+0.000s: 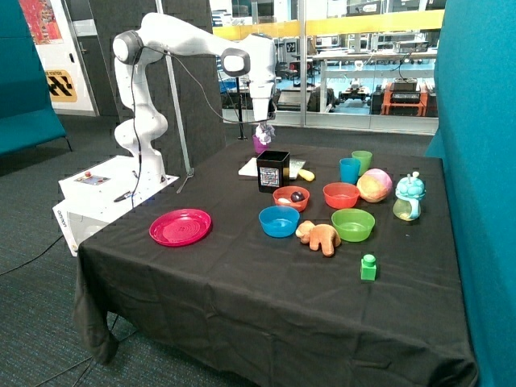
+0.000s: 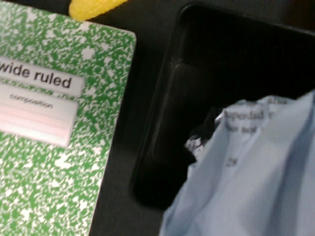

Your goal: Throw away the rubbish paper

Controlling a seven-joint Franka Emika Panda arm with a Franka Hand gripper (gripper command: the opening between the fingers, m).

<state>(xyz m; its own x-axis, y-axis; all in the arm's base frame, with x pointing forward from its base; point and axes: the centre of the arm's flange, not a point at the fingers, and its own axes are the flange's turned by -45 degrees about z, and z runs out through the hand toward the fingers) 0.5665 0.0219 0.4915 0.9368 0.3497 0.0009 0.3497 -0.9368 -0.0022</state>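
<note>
Upper centre of the outside view, the fingers (image 1: 264, 131) grip crumpled rubbish paper (image 2: 246, 172) above the black bin (image 1: 272, 171) on the desk (image 1: 242, 282).

Even indoor light, bright windows behind, wrist view close and blurred, soft shadows

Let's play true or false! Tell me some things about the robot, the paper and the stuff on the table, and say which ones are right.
1. The gripper holds crumpled paper above the black bin. True.
2. The pink plate has a toy on it. False: nothing lies on it.
3. A green composition notebook lies beside the bin. True.
4. The blue bowl sits on the floor. False: it is on the black tablecloth.
5. The paper is already inside the bin. False: the gripper holds it above the bin.
</note>
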